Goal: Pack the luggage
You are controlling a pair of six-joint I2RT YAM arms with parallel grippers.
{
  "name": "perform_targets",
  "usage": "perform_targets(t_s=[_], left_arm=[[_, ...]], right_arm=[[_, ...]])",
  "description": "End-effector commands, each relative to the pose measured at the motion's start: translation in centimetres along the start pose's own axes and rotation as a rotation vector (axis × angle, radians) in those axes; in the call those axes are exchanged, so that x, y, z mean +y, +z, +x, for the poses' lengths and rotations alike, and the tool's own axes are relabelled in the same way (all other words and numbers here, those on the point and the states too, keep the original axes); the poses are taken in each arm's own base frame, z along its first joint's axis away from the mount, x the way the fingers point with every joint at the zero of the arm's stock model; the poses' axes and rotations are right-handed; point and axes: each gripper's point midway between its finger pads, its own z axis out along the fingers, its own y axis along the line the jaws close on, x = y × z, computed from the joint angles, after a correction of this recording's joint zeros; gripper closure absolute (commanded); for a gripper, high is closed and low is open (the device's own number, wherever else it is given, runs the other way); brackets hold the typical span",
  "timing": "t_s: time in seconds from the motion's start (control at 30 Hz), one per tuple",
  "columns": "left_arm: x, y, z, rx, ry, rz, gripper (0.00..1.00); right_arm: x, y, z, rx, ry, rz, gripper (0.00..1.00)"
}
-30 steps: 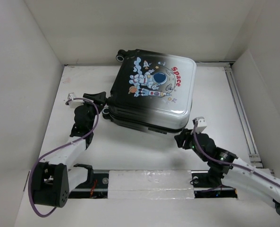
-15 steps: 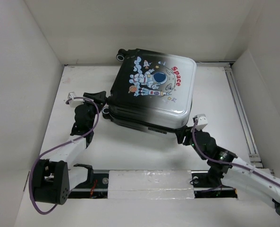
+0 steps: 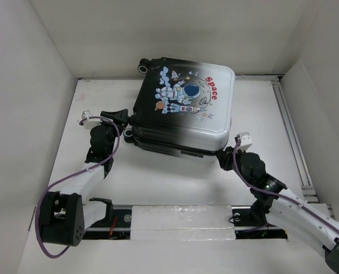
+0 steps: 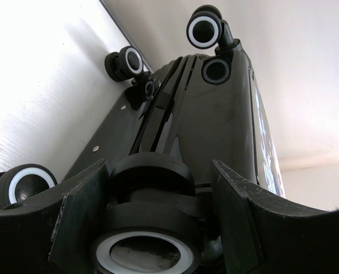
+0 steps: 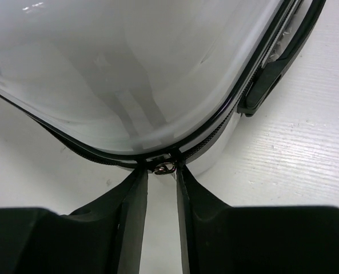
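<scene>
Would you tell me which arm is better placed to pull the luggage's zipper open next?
Right. The right fingers bracket the zipper pull at the luggage corner nearest them, while the left fingers straddle a wheel on the far side, probably just steadying it.

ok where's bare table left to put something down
Widest bare table between the luggage and the near rail. Smaller patch left of the luggage by the far wall. Crowded at its near corners, where left arm and right arm reach in.
</scene>
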Motion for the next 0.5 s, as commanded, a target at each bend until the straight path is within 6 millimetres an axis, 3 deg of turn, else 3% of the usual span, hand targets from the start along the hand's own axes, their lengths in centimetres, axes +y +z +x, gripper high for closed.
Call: perform_targets(t_s=[0.0,0.17,0.3,0.37,0.47], left_arm=[[-4.4,-0.2,0.3,0.045,0.038,0.153,1.0],[-4.4,-0.2,0.3,0.045,0.038,0.153,1.0],[-4.7,-0.3,0.2,0.041,0.038,0.161,1.0],[-4.9,-0.5,0.7,0.055,0.038,0.169,1.0],[-5.9,-1.3,3.2,0.117,0.05,0.206,1.0]], right_arm=[[0.7,0.8,-2.7,-0.1,0.031,-0.048,0.82],[0.4,1.8,-2.5,-0.081,0.027,-0.059,0.98],[1.4,1.8,-2.3,-0.071,0.025,-0.116,1.0],[2.7,1.7,-2.2,-0.07,0.075,-0.181,1.0],[6.8,0.9,-0.1,-0.016,0.172,-0.367,1.0]])
